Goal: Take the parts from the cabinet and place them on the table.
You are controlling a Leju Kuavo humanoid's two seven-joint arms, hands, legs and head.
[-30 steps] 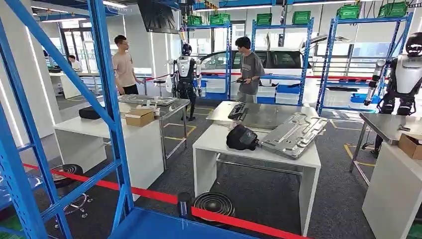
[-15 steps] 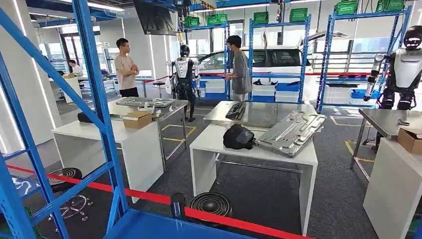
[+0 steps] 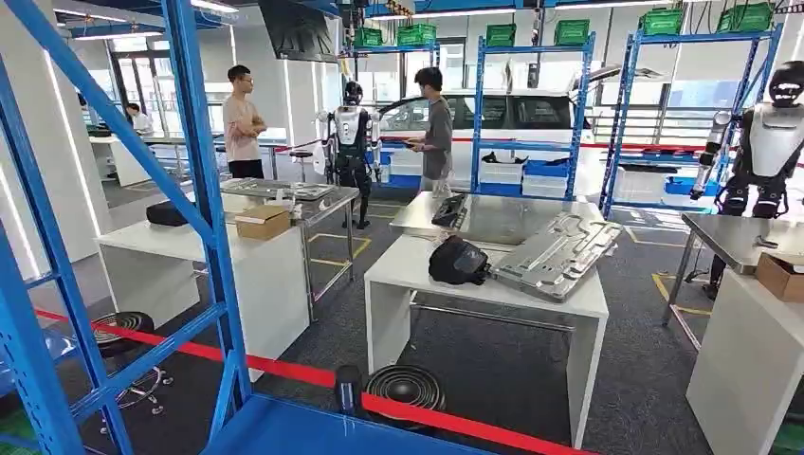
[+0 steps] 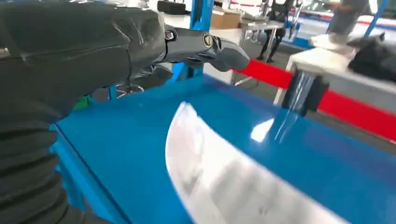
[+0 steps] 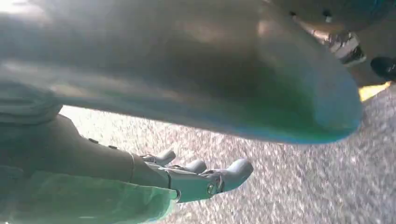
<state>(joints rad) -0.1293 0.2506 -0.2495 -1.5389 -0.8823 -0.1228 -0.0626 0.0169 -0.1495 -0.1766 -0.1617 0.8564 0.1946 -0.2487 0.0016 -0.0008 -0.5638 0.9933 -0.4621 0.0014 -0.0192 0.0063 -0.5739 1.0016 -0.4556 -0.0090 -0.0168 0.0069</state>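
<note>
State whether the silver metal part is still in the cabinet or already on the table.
Already on the table. The head view shows the silver metal part on the white table, on the far side of the red barrier tape.

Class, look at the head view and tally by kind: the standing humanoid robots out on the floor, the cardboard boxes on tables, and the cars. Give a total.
Humanoid robots: 2
Cardboard boxes: 2
Cars: 1
Total: 5
</note>
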